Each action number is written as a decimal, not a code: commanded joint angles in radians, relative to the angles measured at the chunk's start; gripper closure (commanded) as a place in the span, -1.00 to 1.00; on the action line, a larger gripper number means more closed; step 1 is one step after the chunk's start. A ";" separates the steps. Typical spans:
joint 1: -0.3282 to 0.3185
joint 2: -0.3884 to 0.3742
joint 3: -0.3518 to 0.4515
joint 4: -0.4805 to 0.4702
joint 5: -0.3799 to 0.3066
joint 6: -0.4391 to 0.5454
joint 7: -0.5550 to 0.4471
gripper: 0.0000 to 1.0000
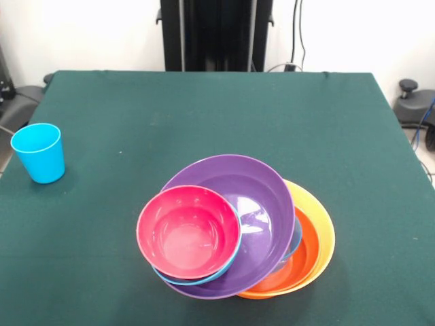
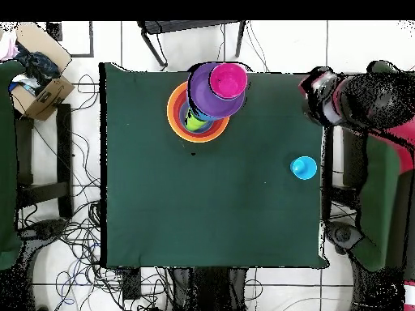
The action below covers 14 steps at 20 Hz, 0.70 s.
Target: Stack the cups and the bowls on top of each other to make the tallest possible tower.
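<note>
Only in the overhead view does the pincer show, at the upper right edge of the table: only the black pedestal (image 1: 216,34) stands at the top centre of the front view; whether the pincer is released or clenched cannot be told, and it holds and touches nothing visible.

Lower centre of that view sits the tower (image 1: 238,234): a pink-red bowl (image 1: 189,231) on a blue bowl (image 1: 197,277), both leaning toward the lower left inside the purple bowl (image 1: 262,204), which rests skewed over the orange bowls (image 1: 312,251). A lime green cup (image 2: 193,121) peeks from under the purple bowl in the overhead view.

The light blue cup (image 1: 39,153) stands alone, well apart, at the left edge of the table (image 1: 217,115).

Judging by the tilt, setting that cup on top could slide the pink-red bowl off or topple the pile.
</note>
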State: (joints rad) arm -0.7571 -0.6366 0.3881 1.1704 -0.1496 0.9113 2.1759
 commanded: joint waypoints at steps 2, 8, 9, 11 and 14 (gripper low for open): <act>0.011 0.034 0.050 0.164 -0.084 0.012 -0.245 -1.00; 0.010 0.046 0.062 0.202 -0.083 -0.050 -0.215 -1.00; 0.011 0.052 0.064 0.198 -0.083 -0.050 -0.214 -1.00; 0.011 0.051 0.066 0.206 -0.083 -0.057 -0.207 -1.00; 0.009 0.044 0.070 0.218 -0.083 -0.059 -0.205 -1.00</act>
State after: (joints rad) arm -0.7607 -0.6370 0.3961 1.2692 -0.1593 0.9006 2.1759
